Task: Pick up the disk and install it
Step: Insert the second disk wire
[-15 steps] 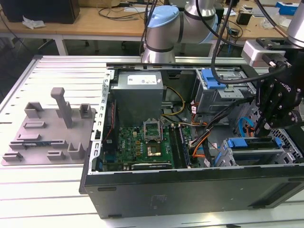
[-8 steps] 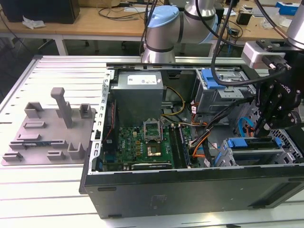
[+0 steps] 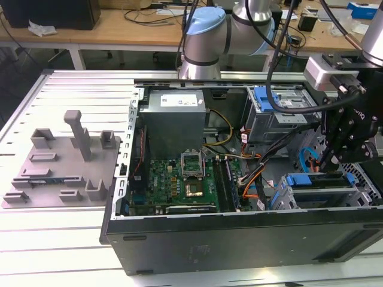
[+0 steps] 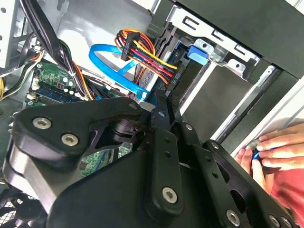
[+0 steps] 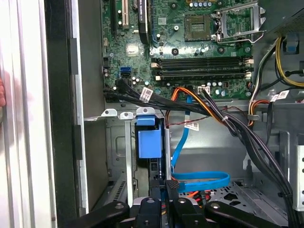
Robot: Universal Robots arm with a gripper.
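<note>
The disk (image 3: 317,180) stands on edge in the drive cage at the front corner of the open computer case, on the exterior view's right. Its blue frame end (image 5: 147,142) shows at the cage mouth in the first wrist view, and as a blue tab (image 4: 199,51) in the second wrist view. My black gripper (image 3: 329,158) hangs just over that cage, its fingers (image 5: 169,184) pressed together beside the disk's edge. Nothing shows between them. I cannot tell whether they touch the disk.
Blue (image 5: 204,179) and orange cables run beside the cage. The motherboard (image 3: 179,179) fills the case floor, and a second drive cage (image 3: 278,104) sits at the back. A grey tray (image 3: 60,161) with posts lies left of the case. A person's hands show beyond the case edge.
</note>
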